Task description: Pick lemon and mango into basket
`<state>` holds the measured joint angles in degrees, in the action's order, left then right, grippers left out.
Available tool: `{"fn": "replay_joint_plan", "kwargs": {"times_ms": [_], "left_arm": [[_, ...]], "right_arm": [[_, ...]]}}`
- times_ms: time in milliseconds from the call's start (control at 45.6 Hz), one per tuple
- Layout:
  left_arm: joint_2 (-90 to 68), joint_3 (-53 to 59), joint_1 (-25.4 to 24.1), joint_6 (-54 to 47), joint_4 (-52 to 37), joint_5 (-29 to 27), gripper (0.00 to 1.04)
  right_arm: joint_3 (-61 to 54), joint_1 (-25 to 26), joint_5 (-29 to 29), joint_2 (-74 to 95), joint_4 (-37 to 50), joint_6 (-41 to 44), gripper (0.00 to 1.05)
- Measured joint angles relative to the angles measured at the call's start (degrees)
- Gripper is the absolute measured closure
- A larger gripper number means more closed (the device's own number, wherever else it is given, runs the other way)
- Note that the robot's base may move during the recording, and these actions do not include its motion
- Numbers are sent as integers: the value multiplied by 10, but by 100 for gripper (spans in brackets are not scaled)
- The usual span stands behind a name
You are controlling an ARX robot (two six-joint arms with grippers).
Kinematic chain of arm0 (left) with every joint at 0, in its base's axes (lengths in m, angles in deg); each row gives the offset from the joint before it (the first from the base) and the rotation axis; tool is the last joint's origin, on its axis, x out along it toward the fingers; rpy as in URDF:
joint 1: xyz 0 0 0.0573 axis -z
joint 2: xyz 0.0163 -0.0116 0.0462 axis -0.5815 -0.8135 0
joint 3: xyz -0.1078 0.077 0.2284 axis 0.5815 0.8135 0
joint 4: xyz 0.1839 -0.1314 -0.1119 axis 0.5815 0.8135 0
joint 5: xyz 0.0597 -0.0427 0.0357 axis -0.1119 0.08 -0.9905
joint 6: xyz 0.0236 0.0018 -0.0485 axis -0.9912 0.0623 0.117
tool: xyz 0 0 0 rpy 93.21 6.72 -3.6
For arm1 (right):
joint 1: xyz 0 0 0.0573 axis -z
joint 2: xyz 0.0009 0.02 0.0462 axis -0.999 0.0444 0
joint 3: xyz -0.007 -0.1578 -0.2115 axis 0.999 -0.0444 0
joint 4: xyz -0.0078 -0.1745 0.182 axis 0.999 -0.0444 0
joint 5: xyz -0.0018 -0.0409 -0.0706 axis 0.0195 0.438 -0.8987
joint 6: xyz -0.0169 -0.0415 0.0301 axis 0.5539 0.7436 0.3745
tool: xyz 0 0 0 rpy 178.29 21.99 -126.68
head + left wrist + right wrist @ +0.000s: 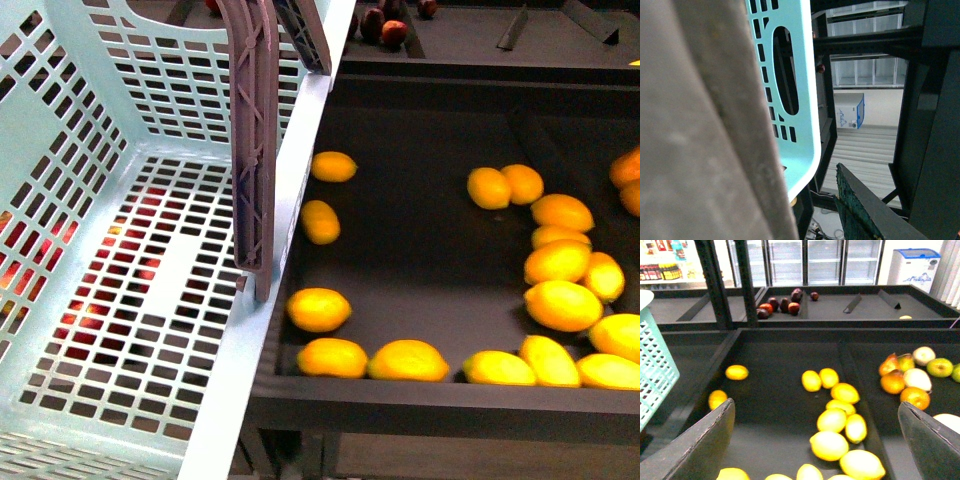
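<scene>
— Right gripper point(815, 404)?
— I see its fingers spread wide, holding nothing, above the lemons point(829, 445) scattered in the black tray point(420, 250).
— And the left gripper?
— It is holding the light-blue basket. The basket point(295, 190) stands just left of the tray.

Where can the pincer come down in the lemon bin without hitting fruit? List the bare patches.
The bin's middle floor is bare, bordered by the left-wall lemons, the front row and the right cluster. The basket floor is bare too. Crowded: front edge and right side.
</scene>
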<state>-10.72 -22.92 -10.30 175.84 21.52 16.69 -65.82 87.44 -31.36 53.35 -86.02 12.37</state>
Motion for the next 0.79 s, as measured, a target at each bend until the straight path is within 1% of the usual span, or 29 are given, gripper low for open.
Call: {"fn": "replay_joint_plan", "kwargs": {"times_ms": [219,395,504,548,592,636,702,789], "left_arm": [[1,0,-3,-2,0,-1,75],[1,0,-7,-10,0,-14,75],[1,0,-4,-7,1,0,75],[-10,-24,0,-33,66,-18,75],[-33,-51,0,-111,106,-31,75],[-57,-71,-3,-175,113,-35,75],[-90,-98,-9,-230,113,-39,75],[-136,-135,-14,-269,110,-35,75]], "right_arm": [[0,1,4,0,0,0,9],[0,1,3,1,0,0,9],[0,1,2,0,0,0,9],[0,1,2,0,0,0,9],[0,1,2,0,0,0,9],[0,1,2,0,0,0,9],[0,1,0,0,0,0,9],[0,1,0,0,0,0,9]]}}
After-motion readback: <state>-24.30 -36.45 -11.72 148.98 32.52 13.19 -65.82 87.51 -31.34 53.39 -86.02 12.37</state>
